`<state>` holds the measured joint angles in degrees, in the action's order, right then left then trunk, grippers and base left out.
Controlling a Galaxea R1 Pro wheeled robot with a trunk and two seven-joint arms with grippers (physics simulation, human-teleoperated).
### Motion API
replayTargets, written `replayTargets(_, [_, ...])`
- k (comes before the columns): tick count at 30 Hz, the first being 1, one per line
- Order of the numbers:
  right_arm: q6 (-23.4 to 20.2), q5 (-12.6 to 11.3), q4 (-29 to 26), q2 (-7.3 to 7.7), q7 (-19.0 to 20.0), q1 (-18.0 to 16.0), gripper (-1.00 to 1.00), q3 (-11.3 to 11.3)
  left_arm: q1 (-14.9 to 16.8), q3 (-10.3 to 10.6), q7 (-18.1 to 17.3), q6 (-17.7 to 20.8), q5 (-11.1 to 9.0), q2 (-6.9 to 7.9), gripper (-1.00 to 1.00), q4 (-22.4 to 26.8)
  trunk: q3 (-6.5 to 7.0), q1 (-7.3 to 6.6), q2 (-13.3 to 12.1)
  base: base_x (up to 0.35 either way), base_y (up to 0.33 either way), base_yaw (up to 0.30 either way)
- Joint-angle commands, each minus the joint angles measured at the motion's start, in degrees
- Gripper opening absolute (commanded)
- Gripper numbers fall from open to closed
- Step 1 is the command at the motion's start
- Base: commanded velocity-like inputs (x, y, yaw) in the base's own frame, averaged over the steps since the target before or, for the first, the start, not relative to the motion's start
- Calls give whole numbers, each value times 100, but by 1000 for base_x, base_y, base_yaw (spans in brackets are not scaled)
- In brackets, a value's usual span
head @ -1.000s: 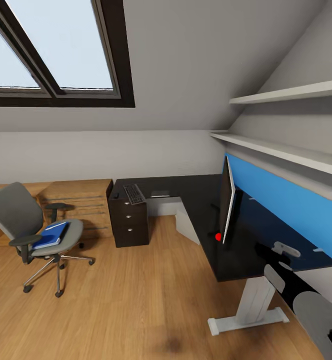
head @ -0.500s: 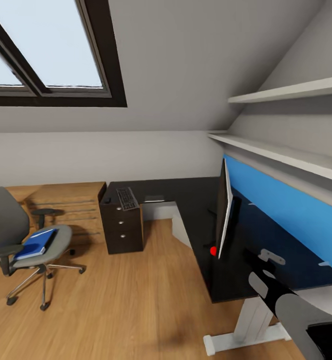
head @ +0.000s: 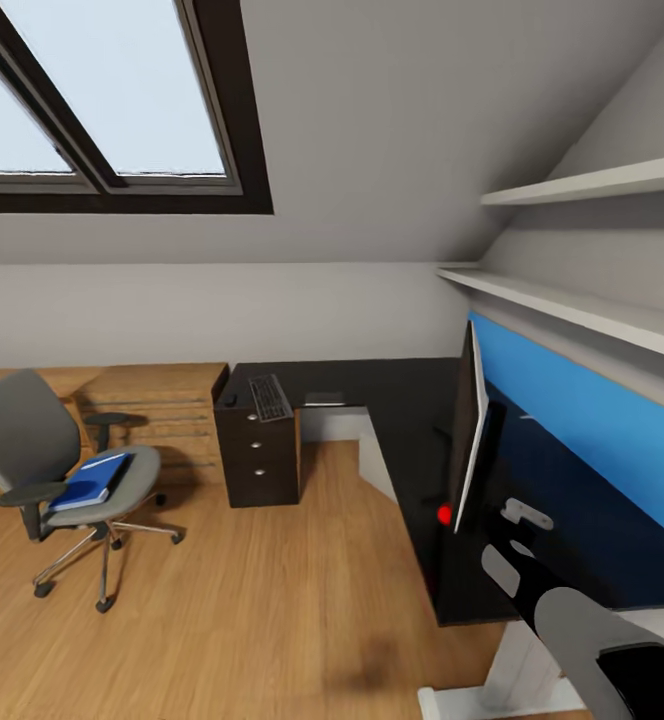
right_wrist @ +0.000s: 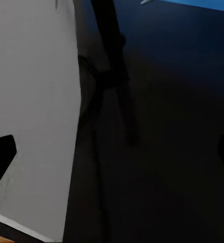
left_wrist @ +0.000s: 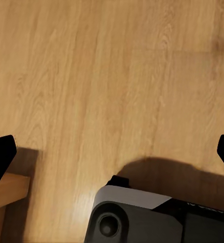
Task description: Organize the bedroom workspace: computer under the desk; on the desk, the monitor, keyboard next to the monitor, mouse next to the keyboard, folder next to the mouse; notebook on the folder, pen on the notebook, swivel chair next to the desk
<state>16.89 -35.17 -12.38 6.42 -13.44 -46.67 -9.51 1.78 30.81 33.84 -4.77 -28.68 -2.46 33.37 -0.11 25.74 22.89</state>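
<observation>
Right gripper (right_wrist: pixel 112 147): fingers spread wide apart with nothing between them, reaching over the black desk (head: pixel 412 400) close behind the monitor (head: pixel 467 440)
Left gripper (left_wrist: pixel 112 152): fingers likewise apart and empty, hanging above the wooden floor (head: pixel 272 600)
Monitor: upright on the desk in front of the blue back panel (head: pixel 592 400), seen edge-on; its white rear face and dark stand lie just beside the right gripper in the right wrist view
Keyboard (head: pixel 269 397): flat on the far wing of the desk, above the dark drawer unit (head: pixel 260 455), well apart from both grippers
Mouse (head: pixel 231 399): probably the small dark lump just beside the keyboard, too small to be sure
Swivel chair (head: pixel 62 470): on the floor at the left, well apart from the desk
Folder (head: pixel 92 480): blue, lying on the chair seat
Red dot (head: pixel 443 514): on the desk at the monitor's near edge
</observation>
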Motion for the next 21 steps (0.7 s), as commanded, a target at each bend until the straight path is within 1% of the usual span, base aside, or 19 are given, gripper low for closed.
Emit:
replayTargets(1, [14, -43, -2, 3, -28, 0, 100, -50, 8, 45, 35, -46, -61, 3, 100, -6, -2, 4, 3, 217, -1, 265])
replayTargets(5, [16, -42, -1, 0, -27, 0, 100, -43, 7, 48, 35, -45, -59, 7, 100, -6, -2, 4, 3, 198, 0, 271])
replayTargets(8, [17, -42, -1, 7, -19, 0, 100, -42, 6, 48, 35, -42, -59, 8, 100, -6, -2, 4, 3, 13, 0, 212])
replayTargets(15, [17, -42, -5, 7, -18, 0, 100, -42, 6, 48, 35, -42, -60, 9, 100, -6, -2, 4, 3, 2, 0, 94])
replayTargets(21, [17, -42, -9, 8, -25, 0, 100, -42, 7, 47, 35, -47, -59, 4, 100, -6, -2, 4, 3, 0, 0, 233])
